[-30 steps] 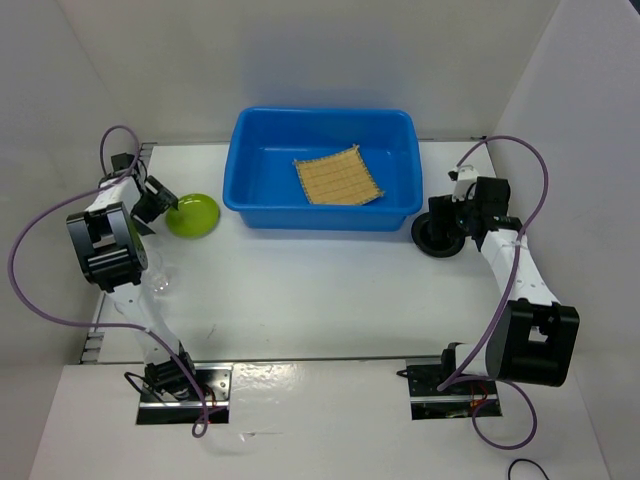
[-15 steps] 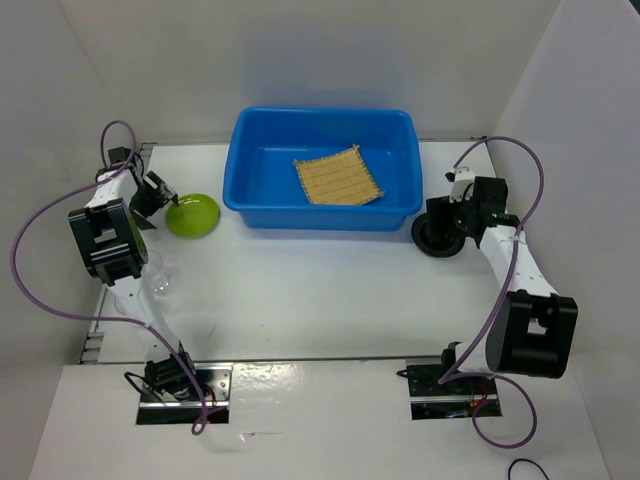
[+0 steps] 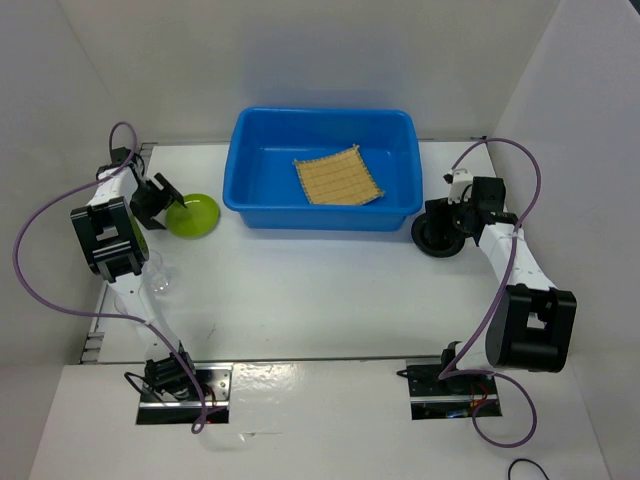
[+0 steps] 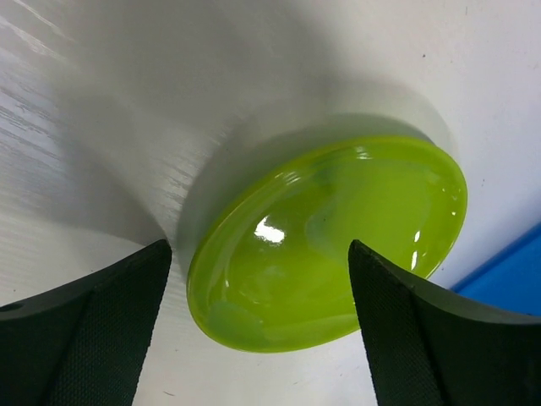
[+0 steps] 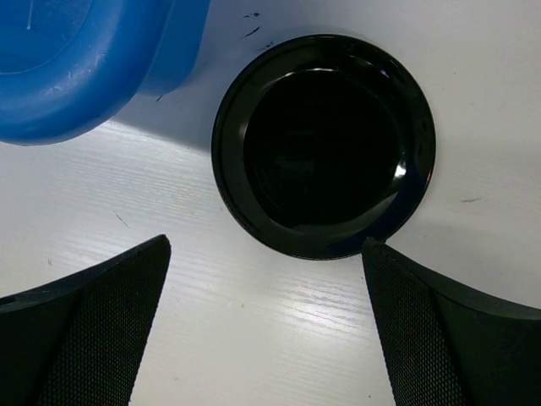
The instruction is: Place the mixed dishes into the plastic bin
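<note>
The lime-green plate [image 3: 195, 214] lies on the table left of the blue bin [image 3: 240, 185]. My left gripper [image 3: 163, 203] is open at the plate's left edge; in the left wrist view its fingers straddle the near rim of the plate [image 4: 338, 228] around the gripper midpoint [image 4: 258, 262]. The black dish [image 3: 436, 237] sits by the bin's right front corner. My right gripper [image 3: 452, 218] is open just beside it; in the right wrist view the dish [image 5: 323, 144] lies ahead of the gripper [image 5: 264, 249]. The bamboo mat [image 3: 338, 178] lies inside the bin. One clear glass cup [image 3: 160, 284] stands by the left arm; the other is hidden.
White walls close in the table at the back and both sides. The bin's corner shows in the right wrist view [image 5: 76, 68] and the left wrist view [image 4: 507, 271]. Purple cables loop from both arms.
My left gripper has edged closer in on the green plate's left rim. My right gripper has shifted slightly by the black dish. The dishes have not moved.
</note>
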